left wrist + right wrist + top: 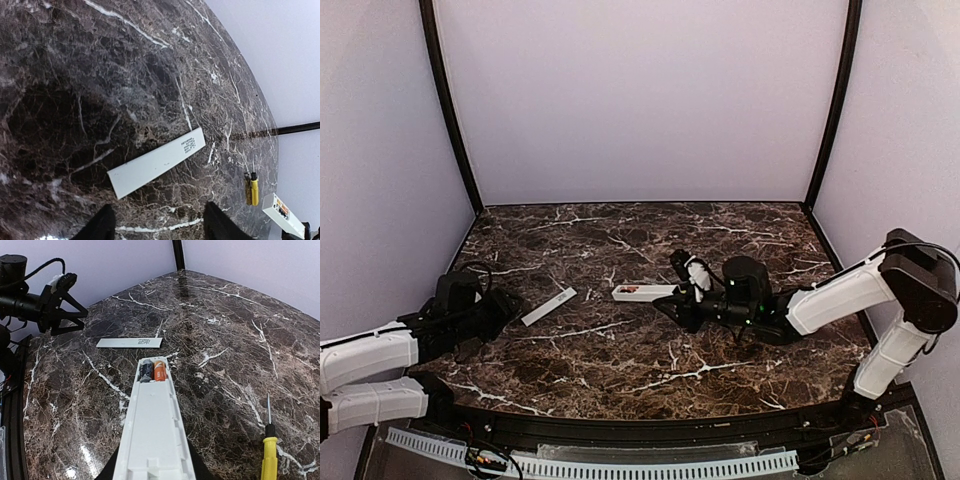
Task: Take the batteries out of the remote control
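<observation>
Right claw [676, 296] clamped on right end of slim white remote control [152, 425], orange cylindrical battery [159, 373] sat in its open left end, left claw [159, 212] gaped empty beside flat cover strip [157, 162] on veined marble [620, 370]

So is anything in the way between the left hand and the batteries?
Nothing blocks them: the batteries lie uncovered in the open remote. Only the cover lies flat on the table between the left hand and the remote.

Open marble [620, 365] surrounds the flat cover strip [549, 306] before the left end effector [506, 311].
</observation>
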